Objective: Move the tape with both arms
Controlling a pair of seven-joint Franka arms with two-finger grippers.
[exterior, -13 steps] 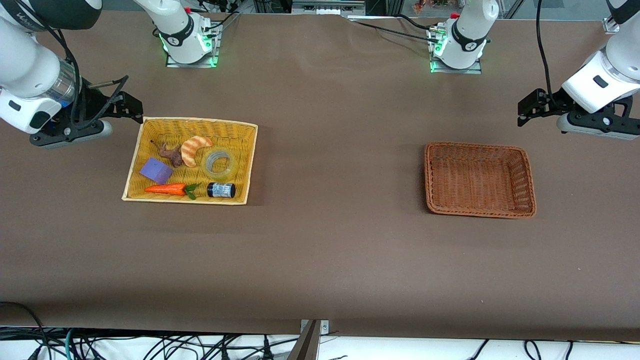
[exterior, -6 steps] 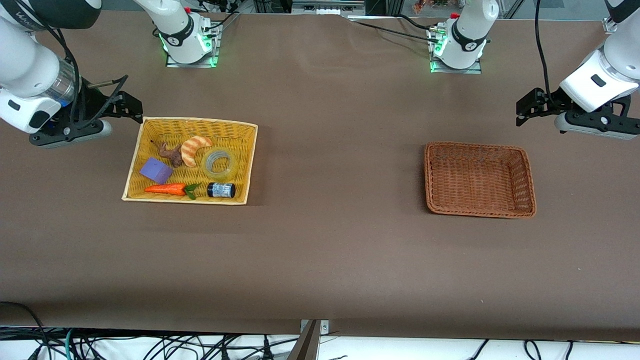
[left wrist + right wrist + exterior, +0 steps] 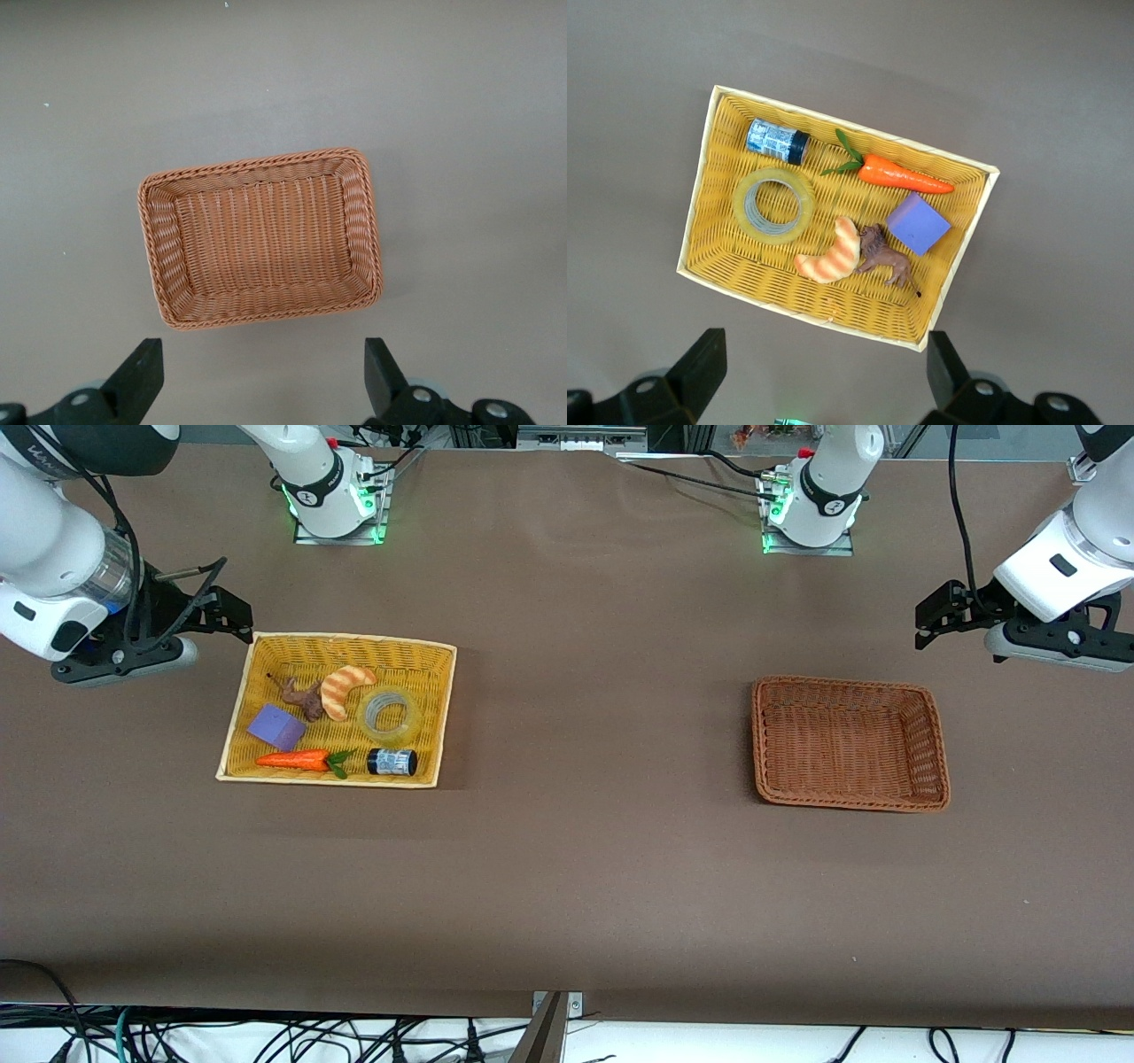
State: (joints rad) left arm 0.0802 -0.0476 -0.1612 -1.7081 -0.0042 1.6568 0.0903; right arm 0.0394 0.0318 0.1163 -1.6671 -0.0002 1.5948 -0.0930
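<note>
We see almost nothing changed over 1 second: the left gripper (image 3: 926, 615) barely drifted, the right gripper (image 3: 232, 613) holds, both spread apart. The tape (image 3: 390, 716) lies untouched in the yellow basket (image 3: 341, 646) toward the right arm's table end.

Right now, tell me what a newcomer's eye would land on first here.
The yellow basket toward the right arm's end of the table draws the eye: it holds the tape, a carrot, a purple block, a croissant and a small dark jar. The brown basket toward the left arm's end holds nothing. The right gripper and left gripper hover open, each above table beside its basket.
</note>
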